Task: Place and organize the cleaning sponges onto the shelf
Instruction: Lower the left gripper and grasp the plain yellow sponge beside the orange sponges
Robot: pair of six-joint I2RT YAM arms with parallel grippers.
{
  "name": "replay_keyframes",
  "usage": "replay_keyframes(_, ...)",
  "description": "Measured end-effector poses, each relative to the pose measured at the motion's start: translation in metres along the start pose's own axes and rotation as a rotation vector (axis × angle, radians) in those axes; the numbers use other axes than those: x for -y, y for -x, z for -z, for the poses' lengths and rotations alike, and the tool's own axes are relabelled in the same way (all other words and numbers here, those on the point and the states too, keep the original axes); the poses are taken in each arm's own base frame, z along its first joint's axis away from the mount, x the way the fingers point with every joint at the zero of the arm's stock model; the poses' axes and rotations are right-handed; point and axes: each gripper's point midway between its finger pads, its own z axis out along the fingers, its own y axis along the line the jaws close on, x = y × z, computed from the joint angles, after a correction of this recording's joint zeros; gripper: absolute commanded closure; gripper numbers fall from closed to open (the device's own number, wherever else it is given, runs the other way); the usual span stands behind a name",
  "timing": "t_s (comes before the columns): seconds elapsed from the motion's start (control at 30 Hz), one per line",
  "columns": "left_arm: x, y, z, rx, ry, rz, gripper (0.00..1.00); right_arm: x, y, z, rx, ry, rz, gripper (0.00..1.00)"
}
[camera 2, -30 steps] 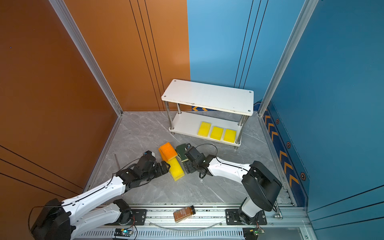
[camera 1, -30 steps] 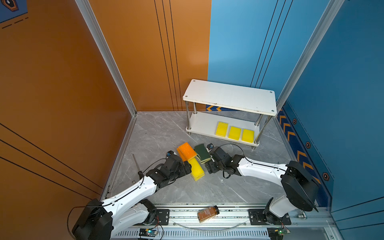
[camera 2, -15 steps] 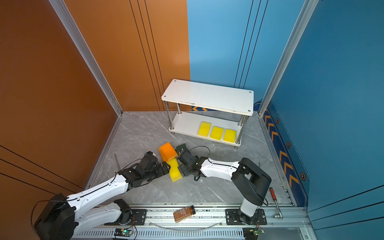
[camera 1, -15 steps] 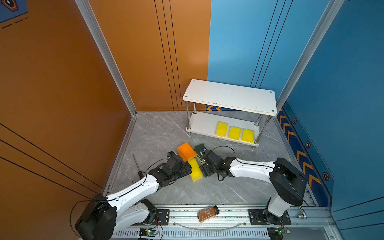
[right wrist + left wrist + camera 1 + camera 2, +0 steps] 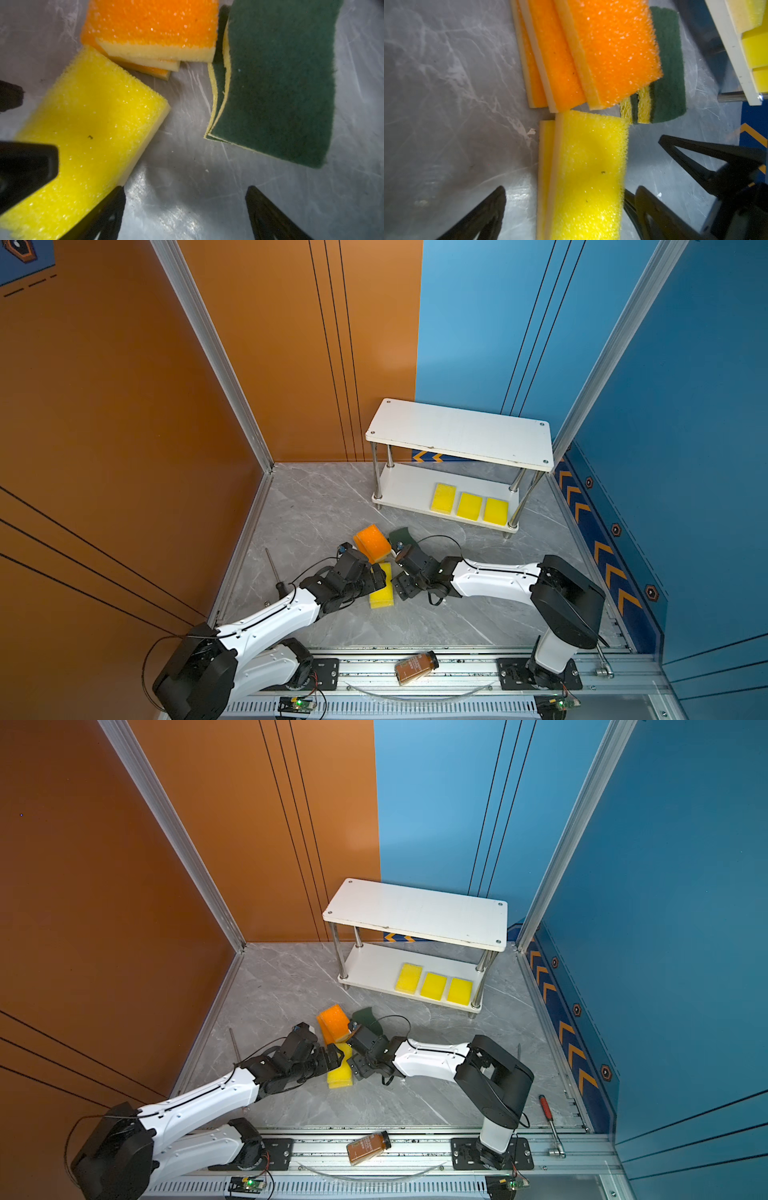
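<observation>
Back right on the gray desk [image 5: 316, 506], the shelf [image 5: 457, 435] is standing. Three yellow sponges [image 5: 469, 505] are lying side by side on its lower board, toward the right end.

Mid-desk, other sponges are sitting in a cluster:
- an orange-topped stack [image 5: 372, 542] of three, fanned
- a green-topped pair [image 5: 401, 536] just beside it
- a yellow stack [image 5: 382, 593] of two, nearest the arms

Left jaws are gaping wide and straddling the yellow stack, gripping nothing; one finger [image 5: 483, 216] is standing clear of it. Right jaws are also spreading wide over bare desk, with one finger [image 5: 112, 209] just beside that stack's edge; contact is unclear.
</observation>
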Motion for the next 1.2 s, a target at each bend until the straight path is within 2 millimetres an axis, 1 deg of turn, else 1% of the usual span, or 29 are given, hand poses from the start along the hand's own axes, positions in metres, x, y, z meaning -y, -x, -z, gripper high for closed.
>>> replay_keyframes(0.07,0.006,-0.003,0.004,0.002,-0.022,-0.016,0.02,0.008,-0.002,0.002,0.001,0.004,-0.024,0.11)
replay_keyframes(0.17,0.013,-0.008,0.008,0.005,-0.039,-0.044,0.02,0.029,-0.005,0.012,0.013,-0.006,-0.083,0.11)
replay_keyframes(0.33,0.010,-0.018,0.008,-0.021,0.017,-0.098,0.02,0.068,0.005,0.037,0.081,-0.028,-0.176,0.11)
replay_keyframes(0.4,0.009,-0.021,0.007,-0.032,0.056,-0.116,0.02,0.080,0.007,0.045,0.105,-0.040,-0.204,0.11)
replay_keyframes(0.5,0.008,-0.024,0.002,-0.049,0.103,-0.138,0.02,0.094,0.004,0.051,0.116,-0.057,-0.233,0.11)
replay_keyframes(0.63,0.010,-0.029,-0.001,-0.063,0.140,-0.173,0.02,0.101,-0.003,0.050,0.105,-0.071,-0.250,0.11)
replay_keyframes(0.77,0.021,-0.032,-0.003,-0.071,0.163,-0.213,0.01,0.103,-0.010,0.047,0.090,-0.075,-0.255,0.11)
replay_keyframes(0.87,0.024,-0.034,-0.004,-0.076,0.187,-0.235,0.01,0.103,-0.012,0.046,0.086,-0.076,-0.255,0.11)
replay_keyframes(1.2,0.011,-0.036,-0.002,-0.084,0.264,-0.260,0.04,0.104,-0.015,0.045,0.080,-0.079,-0.260,0.11)
